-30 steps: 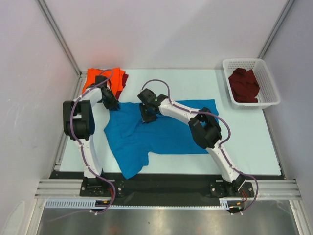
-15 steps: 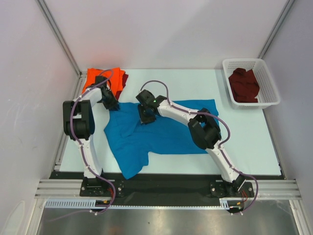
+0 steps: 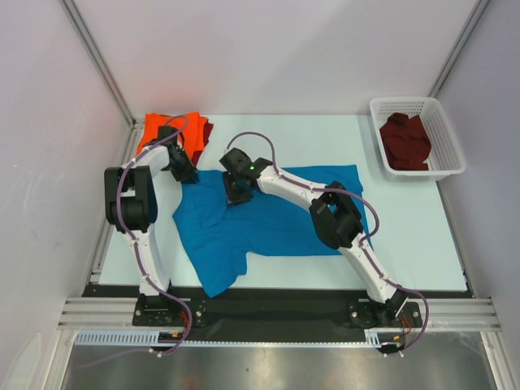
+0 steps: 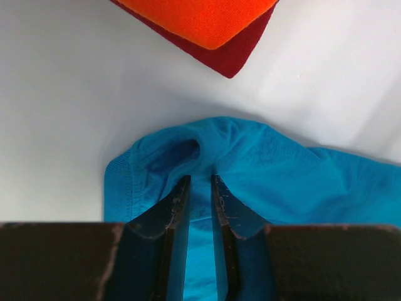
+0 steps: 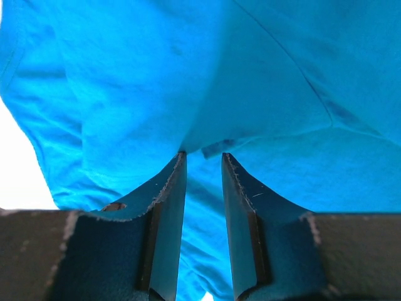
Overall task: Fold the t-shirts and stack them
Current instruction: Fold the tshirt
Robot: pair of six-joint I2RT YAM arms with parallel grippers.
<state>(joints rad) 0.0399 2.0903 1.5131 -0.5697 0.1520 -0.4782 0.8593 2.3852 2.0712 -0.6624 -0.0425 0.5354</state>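
Blue t-shirt [image 3: 276,223]: spread across mid-table [image 3: 414,244].
Left gripper [image 4: 200,182]: narrow, pinching its far-left edge.
Right gripper [image 5: 203,157]: narrow, over a raised fold.
Orange t-shirt [image 3: 161,128]: folded, far-left corner, atop maroon t-shirt [image 3: 205,130].

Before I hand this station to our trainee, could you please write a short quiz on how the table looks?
1. True or false: the orange t-shirt lies on top of a maroon t-shirt.
2. Which t-shirt do the left arm's jaws pinch? A orange, B blue, C maroon.
3. What lies in the white basket?
Key: 1 true. 2 B, the blue t-shirt. 3 a crumpled maroon t-shirt.
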